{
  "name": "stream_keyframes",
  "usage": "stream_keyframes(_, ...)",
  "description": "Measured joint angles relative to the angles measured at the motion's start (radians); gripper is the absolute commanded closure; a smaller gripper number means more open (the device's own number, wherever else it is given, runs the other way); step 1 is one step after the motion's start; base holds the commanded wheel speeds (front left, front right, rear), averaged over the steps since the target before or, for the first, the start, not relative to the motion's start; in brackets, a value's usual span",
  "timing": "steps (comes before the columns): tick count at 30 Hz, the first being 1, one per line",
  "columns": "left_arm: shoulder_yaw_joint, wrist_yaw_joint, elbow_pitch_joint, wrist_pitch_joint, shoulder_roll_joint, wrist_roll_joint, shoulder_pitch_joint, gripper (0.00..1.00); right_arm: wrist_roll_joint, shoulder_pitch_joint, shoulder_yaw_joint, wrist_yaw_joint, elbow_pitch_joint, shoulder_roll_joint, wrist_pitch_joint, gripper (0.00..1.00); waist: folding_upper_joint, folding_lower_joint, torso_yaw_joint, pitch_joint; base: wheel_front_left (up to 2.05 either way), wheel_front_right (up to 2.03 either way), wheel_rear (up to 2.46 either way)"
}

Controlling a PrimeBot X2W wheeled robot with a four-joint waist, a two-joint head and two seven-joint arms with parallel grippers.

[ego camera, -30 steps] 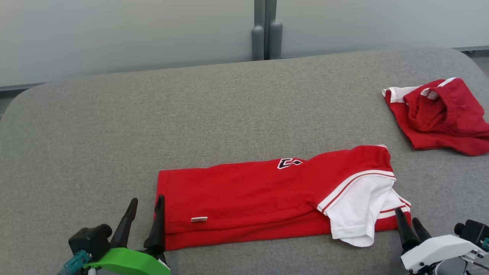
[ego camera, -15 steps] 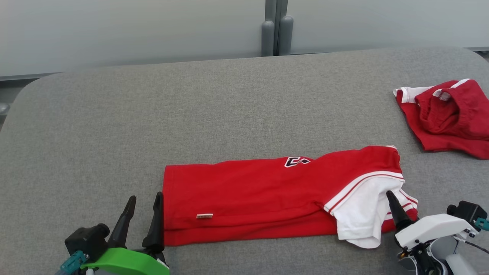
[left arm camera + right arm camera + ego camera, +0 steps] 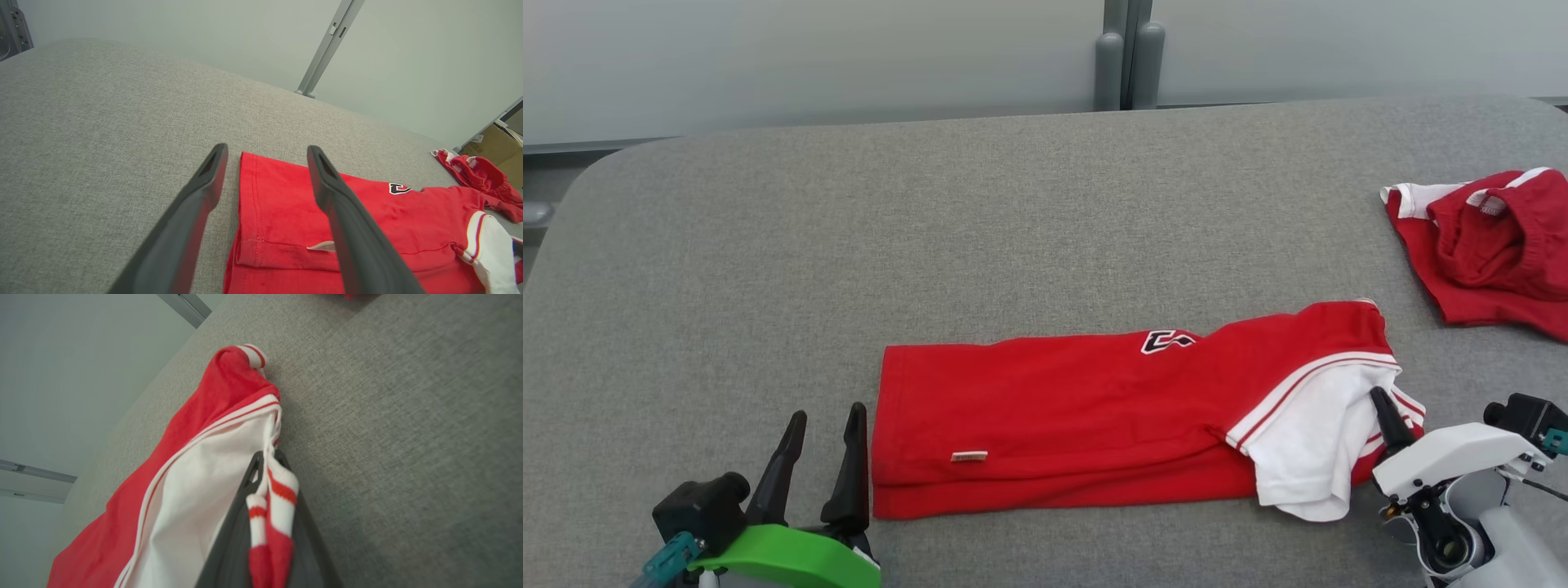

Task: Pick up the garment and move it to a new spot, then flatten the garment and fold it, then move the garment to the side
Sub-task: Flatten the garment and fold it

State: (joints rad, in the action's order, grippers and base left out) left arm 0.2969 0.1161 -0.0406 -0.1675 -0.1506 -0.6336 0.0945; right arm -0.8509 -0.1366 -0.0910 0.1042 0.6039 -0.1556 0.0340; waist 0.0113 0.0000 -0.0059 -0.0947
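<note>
The garment [image 3: 1094,416] is a red shirt with white striped sleeves, folded into a long band across the near part of the grey table [image 3: 931,229]. My right gripper [image 3: 1380,404] is shut on the garment's sleeve edge at its right end; the right wrist view shows the striped cuff [image 3: 271,506] pinched between the dark fingers [image 3: 235,535]. My left gripper [image 3: 825,420] stands open just left of the garment's left edge, apart from it. In the left wrist view the garment's hem [image 3: 261,212] lies between and under the two fingers [image 3: 196,204].
A second red garment [image 3: 1494,245] with white trim lies crumpled at the table's right edge, also seen far right in the left wrist view [image 3: 478,173]. A pale wall with a grey post [image 3: 1127,57] stands behind the table. Cardboard boxes [image 3: 496,147] sit beyond the right end.
My right gripper moved in onto the sleeve at the garment's right end and shut on it. The camera swung, shifting the scene. The left gripper stayed open beside the hem.
</note>
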Motion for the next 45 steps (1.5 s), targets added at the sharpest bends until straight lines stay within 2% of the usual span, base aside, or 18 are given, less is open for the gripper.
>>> stream_keyframes(6,-0.010,0.000,-0.006,0.001,0.004,0.005,0.011,0.00,0.001,-0.025,0.016,0.002,-0.013,-0.022,0.042,1.00,0.0000,0.0000,0.000,0.000,0.00,0.00,0.00)
stream_keyframes(16,-0.025,0.003,-0.028,0.000,0.010,0.010,0.014,0.00,0.007,-0.043,0.072,0.010,-0.069,-0.106,0.108,1.00,0.0000,0.0000,-0.040,0.008,0.00,0.00,0.00)
stream_keyframes(21,-0.021,0.003,-0.031,0.006,0.013,0.014,0.019,0.00,0.006,-0.050,0.067,0.010,-0.119,-0.106,0.116,1.00,0.0000,0.0000,-0.056,0.014,0.00,0.00,0.00)
stream_keyframes(29,0.004,0.003,-0.033,0.022,0.020,0.024,0.019,0.00,0.006,-0.065,-0.063,0.015,-0.225,-0.040,0.100,1.00,0.0000,0.0000,-0.049,0.021,0.00,0.00,0.00)
stream_keyframes(36,0.010,0.003,-0.033,0.026,0.029,0.031,0.019,0.00,0.007,-0.063,-0.235,0.019,-0.320,0.008,0.049,1.00,0.0000,0.0000,-0.011,0.034,0.00,0.00,0.00)
stream_keyframes(45,0.023,0.005,-0.038,0.035,0.034,0.031,0.019,0.00,0.068,-0.060,-0.359,0.019,-0.302,0.034,0.005,1.00,0.0000,0.0000,0.050,0.052,0.00,0.00,0.00)
